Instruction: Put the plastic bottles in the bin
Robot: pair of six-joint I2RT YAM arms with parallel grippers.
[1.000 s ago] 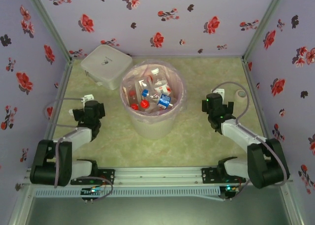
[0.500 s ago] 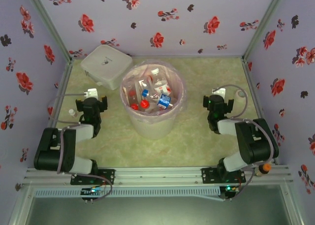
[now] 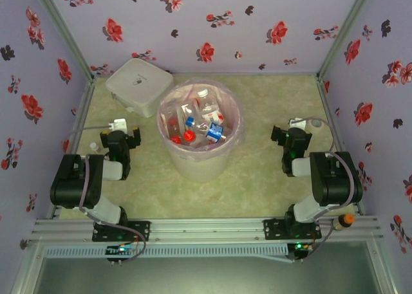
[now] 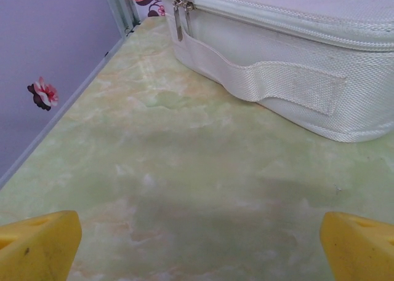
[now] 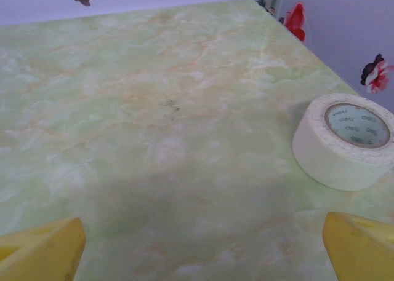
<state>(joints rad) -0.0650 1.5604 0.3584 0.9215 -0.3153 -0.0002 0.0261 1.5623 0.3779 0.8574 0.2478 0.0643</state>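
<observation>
The bin [image 3: 201,163], a pale round bucket lined with a pink bag, stands mid-table. Several plastic bottles [image 3: 205,119] with red, blue and white caps lie piled inside it. My left gripper [image 3: 121,132] sits low to the left of the bin. In the left wrist view the left gripper [image 4: 197,253] is open, its yellow fingertips [image 4: 38,244] wide apart over bare table. My right gripper [image 3: 296,133] rests to the right of the bin. In the right wrist view the right gripper [image 5: 197,253] is open too, with nothing between its fingertips [image 5: 360,244].
A flat white zipped box [image 3: 138,85] lies at the back left, just ahead of the left gripper [image 4: 289,59]. A roll of pale tape [image 5: 346,139] lies by the right wall [image 3: 315,122]. A small orange-topped object [image 3: 346,220] sits beside the right arm's base. Flowered walls enclose the table.
Both arms have shifted their elbows inward. The left gripper shifted slightly toward the back, the right gripper toward the right wall. Both stayed open.
</observation>
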